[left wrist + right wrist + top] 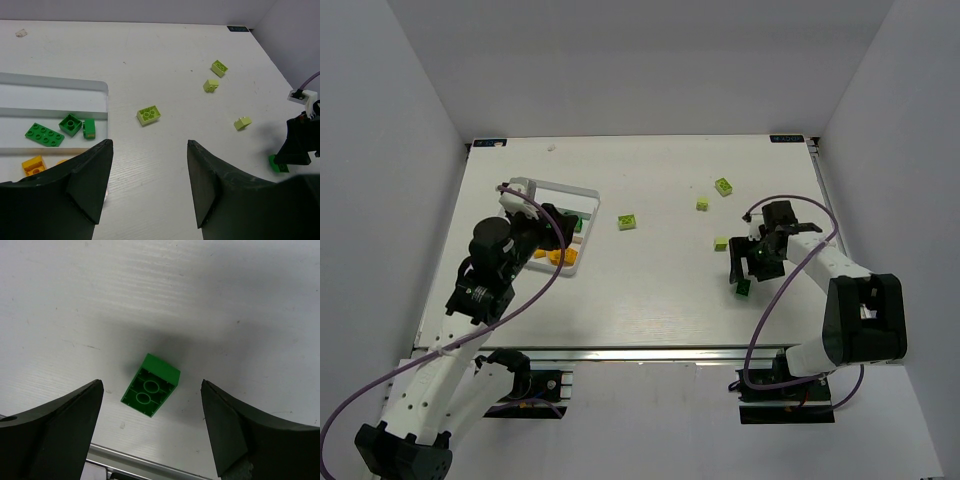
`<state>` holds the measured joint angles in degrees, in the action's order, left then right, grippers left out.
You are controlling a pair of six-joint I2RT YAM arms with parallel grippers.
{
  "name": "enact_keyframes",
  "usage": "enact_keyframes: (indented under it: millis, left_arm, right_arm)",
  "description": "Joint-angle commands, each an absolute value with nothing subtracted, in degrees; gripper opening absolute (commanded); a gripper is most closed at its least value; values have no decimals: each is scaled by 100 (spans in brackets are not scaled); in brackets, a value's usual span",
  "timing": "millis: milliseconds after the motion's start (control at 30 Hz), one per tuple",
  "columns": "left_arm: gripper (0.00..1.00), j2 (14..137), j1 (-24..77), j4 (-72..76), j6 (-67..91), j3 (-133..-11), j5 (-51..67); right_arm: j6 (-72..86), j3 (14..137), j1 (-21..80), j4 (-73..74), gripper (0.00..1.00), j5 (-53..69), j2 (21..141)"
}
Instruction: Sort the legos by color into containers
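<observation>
A dark green lego (150,386) lies on the table with its hollow underside showing, between the open fingers of my right gripper (152,384), untouched. From above it sits at the gripper's tip (743,288). Lime legos lie loose mid-table (628,221), (703,204), (723,186), (720,243). The divided white container (560,188) at the left holds dark green legos (45,134) and orange ones (32,164) in separate compartments. My left gripper (150,144) hovers open and empty at the container's right edge.
The table's front metal rail (130,460) runs just below the dark green lego. Grey walls close in the table on three sides. My right arm's cable (790,275) loops over the right side.
</observation>
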<state>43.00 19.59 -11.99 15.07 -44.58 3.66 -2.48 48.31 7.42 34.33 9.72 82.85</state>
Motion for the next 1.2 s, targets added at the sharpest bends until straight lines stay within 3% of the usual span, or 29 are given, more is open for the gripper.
enact_keyframes:
  millis: [0, 467, 600, 633, 733, 900, 933, 1167]
  left_arm:
    - [71, 4175, 1934, -1108, 1529, -4421, 404]
    - [71, 4192, 1934, -1099, 1538, -4403, 378]
    - [71, 4157, 1934, -1081, 1529, -4403, 378]
    - [71, 4149, 1934, -1081, 1529, -4395, 378]
    - [71, 4122, 1934, -1081, 1547, -4386, 378]
    - [71, 3894, 1934, -976, 1547, -4333, 325]
    - [71, 3754, 1934, -923, 1547, -4281, 325]
    - [71, 2884, 1934, -519, 1477, -3885, -289]
  right_arm:
    - [201, 4896, 834, 3138, 84, 791, 8287]
    - [536, 4966, 958, 3164, 69, 650, 8833]
    - [493, 5010, 976, 3138, 47, 720, 8929]
    - [475, 5045, 976, 3207, 34, 756, 8956]
    - [361, 5176, 1028, 3269, 18, 817, 8912]
    - [-261, 5843, 1457, 3375, 7, 826, 8868]
    - [-655, 6323, 1642, 3445, 0, 991, 8894]
    - [-1967, 8950, 3083, 3876, 0, 1433, 10253]
